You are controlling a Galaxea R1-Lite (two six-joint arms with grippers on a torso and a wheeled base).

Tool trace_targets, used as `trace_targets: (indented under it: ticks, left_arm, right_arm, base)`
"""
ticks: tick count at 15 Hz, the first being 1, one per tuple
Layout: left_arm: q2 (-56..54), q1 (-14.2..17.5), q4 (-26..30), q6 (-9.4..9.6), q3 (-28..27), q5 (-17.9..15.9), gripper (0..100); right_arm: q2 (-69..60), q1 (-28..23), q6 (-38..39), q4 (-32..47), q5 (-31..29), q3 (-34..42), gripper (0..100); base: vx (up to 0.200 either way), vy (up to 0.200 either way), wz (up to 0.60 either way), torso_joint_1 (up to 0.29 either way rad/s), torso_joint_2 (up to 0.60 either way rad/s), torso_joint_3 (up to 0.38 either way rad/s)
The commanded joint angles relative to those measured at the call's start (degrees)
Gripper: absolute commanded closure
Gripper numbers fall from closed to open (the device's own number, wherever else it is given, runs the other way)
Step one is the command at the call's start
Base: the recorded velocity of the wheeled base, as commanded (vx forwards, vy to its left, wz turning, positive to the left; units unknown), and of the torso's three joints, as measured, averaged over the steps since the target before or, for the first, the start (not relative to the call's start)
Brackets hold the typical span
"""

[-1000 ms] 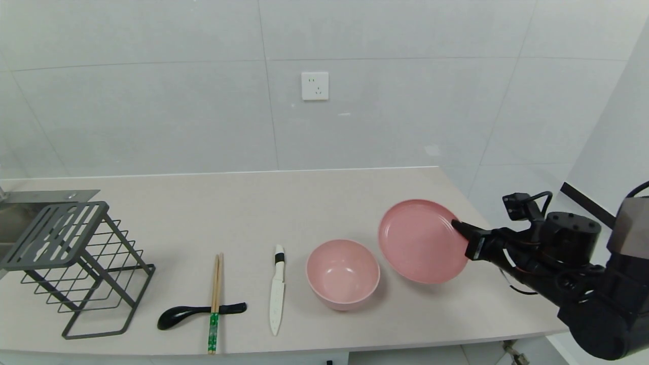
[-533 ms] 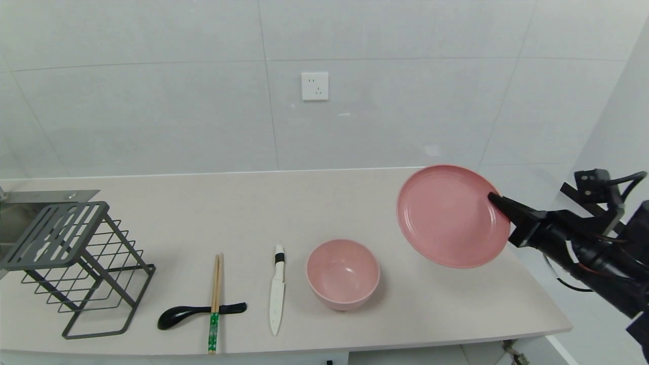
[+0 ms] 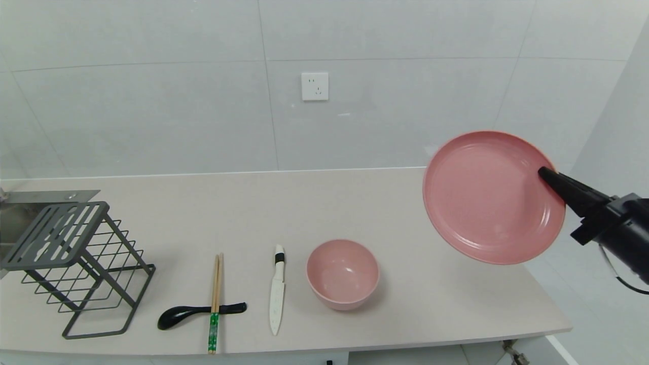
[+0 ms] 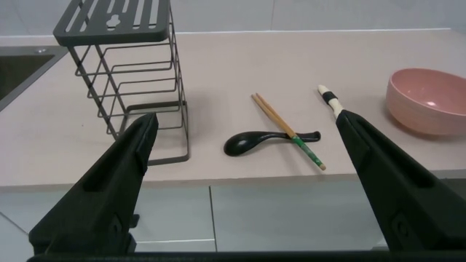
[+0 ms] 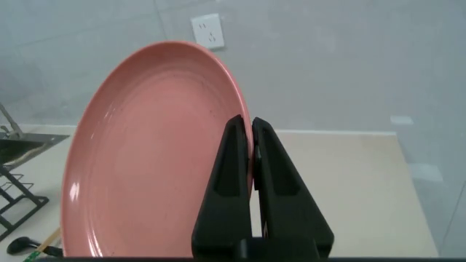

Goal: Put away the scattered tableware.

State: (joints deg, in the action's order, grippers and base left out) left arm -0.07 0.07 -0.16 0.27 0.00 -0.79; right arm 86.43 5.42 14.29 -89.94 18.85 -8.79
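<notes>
While the right arm stretches in from the right side of the head view, its right gripper (image 3: 543, 173) is clenched on the far right rim of the pink plate (image 3: 487, 197), the two fingers pressed flat together over the rim in the right wrist view (image 5: 253, 135); the plate (image 5: 145, 153) hangs in the air, tilted steeply with its face toward the robot, well above the counter (image 3: 253, 213) and over its right end; part of it juts past the counter's right edge. The left gripper (image 4: 245, 120) sits back from the counter's front edge with its fingers spread wide and nothing between them.

On the counter the pink bowl (image 3: 343, 274) stands upright, down and to the left of the plate and well apart from it; the white knife (image 3: 277, 289) lies just left of the bowl, its tip near the front edge; the chopsticks (image 3: 217, 294) lie across the handle of the black spoon (image 3: 182, 314), their green ends close to the front edge; the wire rack (image 3: 71, 263) stands at the left end beside the sink (image 3: 12, 218). All this tableware keeps to the front half of the counter, well apart from the tiled wall and its socket (image 3: 315, 85).
</notes>
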Motion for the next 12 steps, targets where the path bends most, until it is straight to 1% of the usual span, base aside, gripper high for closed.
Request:
trace_targets:
  ticks: [1, 4, 6, 7, 8, 9, 10, 11, 12]
  left_arm:
    - [0.07, 0.01, -0.02, 0.0, 0.0, 0.09, 0]
    - [0.07, 0.01, -1.16, 0.79, 0.0, -0.09, 0]
    - [0.07, 0.01, -22.17, 0.96, -1.14, -0.44, 0]
    - [0.07, 0.01, -21.37, 0.79, -3.25, -1.58, 0]
    - [0.6, -0.07, -19.0, 0.26, -4.92, -4.66, 0]
    - [2.01, -0.6, -15.31, -0.44, -7.47, -7.56, 0]
    - [5.96, -1.3, -10.83, -1.15, -10.55, -9.93, 0]
    - [9.92, -1.74, -8.28, -1.23, -12.92, -11.95, 0]
    - [17.48, -2.8, -6.7, -1.85, -15.91, -14.59, 0]
  right_arm:
    - [-5.31, -0.77, -0.05, -0.06, 0.58, -0.18, 100]
    - [-7.33, -0.77, -0.14, 3.02, 0.58, -0.44, 100]
    - [-7.59, -0.77, -0.14, 3.46, 0.58, -0.53, 100]
    - [-7.59, -0.77, -0.14, 3.46, 0.58, -0.53, 100]
    - [-7.51, -0.77, -0.14, 3.46, 0.58, -0.53, 100]
    - [-7.51, -0.77, -0.14, 3.46, 0.58, -0.53, 100]
    - [-7.42, -0.77, -0.14, 3.55, 0.67, -0.53, 100]
    - [-7.42, -0.77, -0.14, 3.55, 0.58, -0.44, 100]
    - [-7.42, -0.77, -0.14, 3.55, 0.67, -0.35, 100]
  base:
    - [0.0, 0.0, 0.0, 0.0, 0.0, 0.0]
    - [0.0, 0.0, 0.0, 0.0, 0.0, 0.0]
    - [0.0, 0.0, 0.0, 0.0, 0.0, 0.0]
    - [0.0, 0.0, 0.0, 0.0, 0.0, 0.0]
    - [0.0, 0.0, 0.0, 0.0, 0.0, 0.0]
    - [0.0, 0.0, 0.0, 0.0, 0.0, 0.0]
    - [0.0, 0.0, 0.0, 0.0, 0.0, 0.0]
    - [0.0, 0.0, 0.0, 0.0, 0.0, 0.0]
    - [0.0, 0.0, 0.0, 0.0, 0.0, 0.0]
